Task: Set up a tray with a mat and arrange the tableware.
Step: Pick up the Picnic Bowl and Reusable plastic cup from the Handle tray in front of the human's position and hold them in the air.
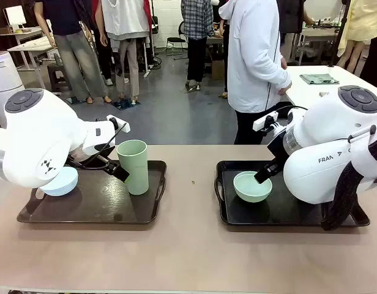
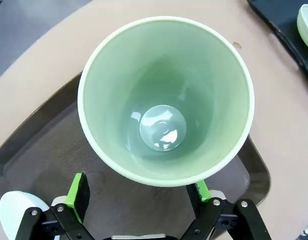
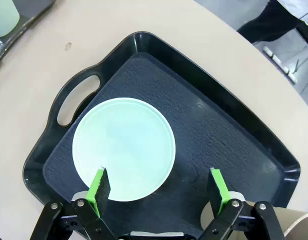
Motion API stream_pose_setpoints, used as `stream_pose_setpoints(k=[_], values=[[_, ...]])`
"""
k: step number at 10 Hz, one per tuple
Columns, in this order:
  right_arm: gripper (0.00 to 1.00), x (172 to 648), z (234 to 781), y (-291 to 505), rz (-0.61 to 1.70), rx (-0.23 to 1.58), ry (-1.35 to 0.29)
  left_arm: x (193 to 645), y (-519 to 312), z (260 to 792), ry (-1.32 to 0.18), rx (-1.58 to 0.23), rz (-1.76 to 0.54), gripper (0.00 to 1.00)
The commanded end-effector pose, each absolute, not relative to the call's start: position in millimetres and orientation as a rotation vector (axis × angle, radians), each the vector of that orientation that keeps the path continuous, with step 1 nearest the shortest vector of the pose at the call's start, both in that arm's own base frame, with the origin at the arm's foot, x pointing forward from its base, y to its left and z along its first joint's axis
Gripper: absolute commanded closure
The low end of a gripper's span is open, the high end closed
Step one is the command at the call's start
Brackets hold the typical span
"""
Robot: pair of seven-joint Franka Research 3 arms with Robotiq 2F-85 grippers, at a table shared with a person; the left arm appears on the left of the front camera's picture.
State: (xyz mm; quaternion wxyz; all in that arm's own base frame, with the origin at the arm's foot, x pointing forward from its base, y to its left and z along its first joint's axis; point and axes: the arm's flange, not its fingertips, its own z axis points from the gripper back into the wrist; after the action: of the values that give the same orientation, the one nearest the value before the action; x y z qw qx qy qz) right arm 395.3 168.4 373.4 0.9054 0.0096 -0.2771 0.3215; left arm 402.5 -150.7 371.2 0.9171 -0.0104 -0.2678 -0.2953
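A pale green tumbler (image 1: 133,166) stands upright on the dark mat of the left tray (image 1: 93,214), with a pale bluish-white bowl (image 1: 60,181) at that tray's left end. My left gripper (image 1: 117,171) is open, its fingertips right beside the tumbler (image 2: 166,100), whose open mouth I see from above past the green pads (image 2: 78,189). On the right tray (image 1: 228,211) lies a mint green bowl (image 1: 252,186). My right gripper (image 3: 158,186) hangs open just above this bowl (image 3: 124,147), one finger over its rim. A tan-brown tumbler (image 3: 295,225) peeks in beside it.
A person in a white hoodie (image 1: 256,61) stands at the far side of the table. Bare tabletop (image 1: 191,184) separates the two trays. Behind on the right is another table with a folded cloth (image 1: 319,78).
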Motion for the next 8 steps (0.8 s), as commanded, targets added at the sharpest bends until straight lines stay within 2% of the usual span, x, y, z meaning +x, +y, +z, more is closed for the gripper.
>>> stream_pose_setpoints(k=[1, 8], values=[[0.00, 395.3, 373.4, 168.5, 0.664, 0.020, -0.572, 402.5, -150.7, 371.2, -0.551, -0.021, -0.608, 0.00], [0.00, 395.3, 373.4, 168.5, 0.664, 0.020, -0.572, 402.5, -150.7, 371.2, -0.551, -0.021, -0.608, 0.00]])
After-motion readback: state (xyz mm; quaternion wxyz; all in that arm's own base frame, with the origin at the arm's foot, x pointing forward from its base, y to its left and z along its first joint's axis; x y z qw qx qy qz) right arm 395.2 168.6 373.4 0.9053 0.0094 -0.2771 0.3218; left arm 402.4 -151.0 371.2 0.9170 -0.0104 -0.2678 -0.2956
